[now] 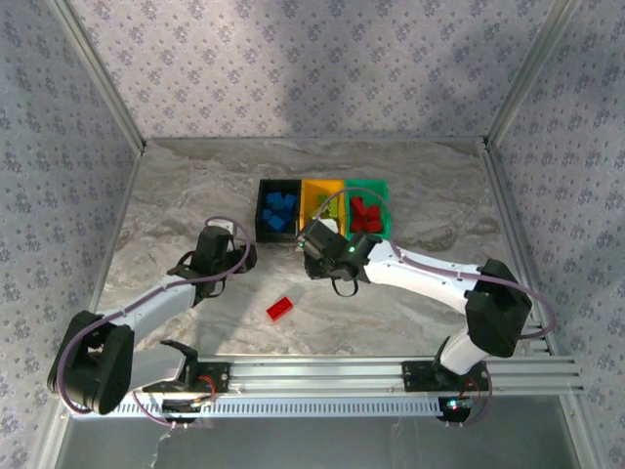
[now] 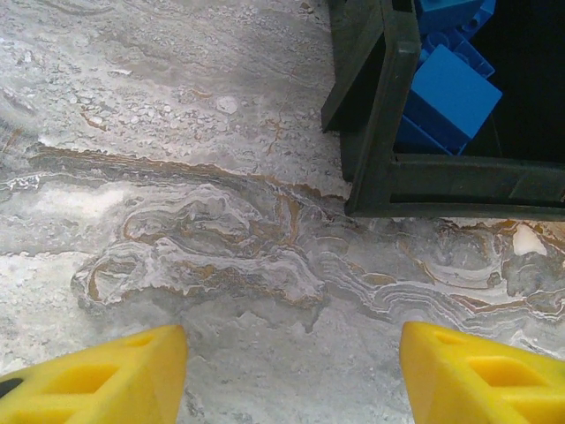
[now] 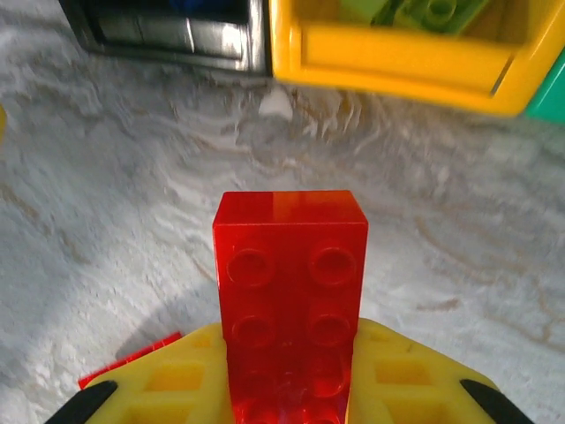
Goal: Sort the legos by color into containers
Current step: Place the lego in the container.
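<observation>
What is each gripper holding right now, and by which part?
The right gripper pinches a red lego by its near end; the left gripper holds nothing.

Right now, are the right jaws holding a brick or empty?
Holding: a red brick sits clamped between the right jaws, with the orange-yellow bin ahead.

Three bins stand ahead of the jaws: one black bin [image 1: 260,210], one orange-yellow bin [image 1: 322,184] and one green bin [image 1: 367,183]. Two red bricks are outside them. The held red brick [image 3: 291,291] is pinched between the right gripper's [image 3: 287,380] jaws, and the loose red brick [image 1: 280,309] lies behind those jaws, to their left. At least three blue bricks [image 2: 455,97] lie ahead of the left gripper's [image 2: 291,353] parted jaws. The green bricks [image 3: 424,13] and the binned red bricks [image 1: 366,215] cannot be counted.
</observation>
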{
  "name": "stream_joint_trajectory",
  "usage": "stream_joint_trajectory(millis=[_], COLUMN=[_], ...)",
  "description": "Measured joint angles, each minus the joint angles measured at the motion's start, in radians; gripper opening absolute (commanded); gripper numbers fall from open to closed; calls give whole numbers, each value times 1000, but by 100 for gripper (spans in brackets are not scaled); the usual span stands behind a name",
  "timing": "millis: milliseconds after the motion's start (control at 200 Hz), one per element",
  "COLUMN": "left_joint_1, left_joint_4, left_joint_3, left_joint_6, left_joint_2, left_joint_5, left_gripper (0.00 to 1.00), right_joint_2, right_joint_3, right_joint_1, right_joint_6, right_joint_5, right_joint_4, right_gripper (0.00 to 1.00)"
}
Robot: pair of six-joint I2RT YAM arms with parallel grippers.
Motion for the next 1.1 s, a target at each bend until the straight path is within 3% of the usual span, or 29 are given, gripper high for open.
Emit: stream_joint_trajectory(millis=[190,520,920,1099], left_joint_1=[6,6,6,10], left_joint_4=[0,-1,-2,-2], left_joint_3=[8,11,13,29], left_joint_6=[0,0,-1,-2], left_joint_2=[0,0,11,30], left_joint_5=[6,10,18,32], left_gripper=[64,64,64,64], right_joint_2=[-11,30,253,330], right_joint_3=[19,127,362,437], right_joint_1=[-127,-417,-522,-546], right_joint_6=[-81,-203,-365,-420], right_joint_5=[13,-76,-26,10], right_joint_4=[27,51,-80,-165], right_gripper=[26,27,30,48])
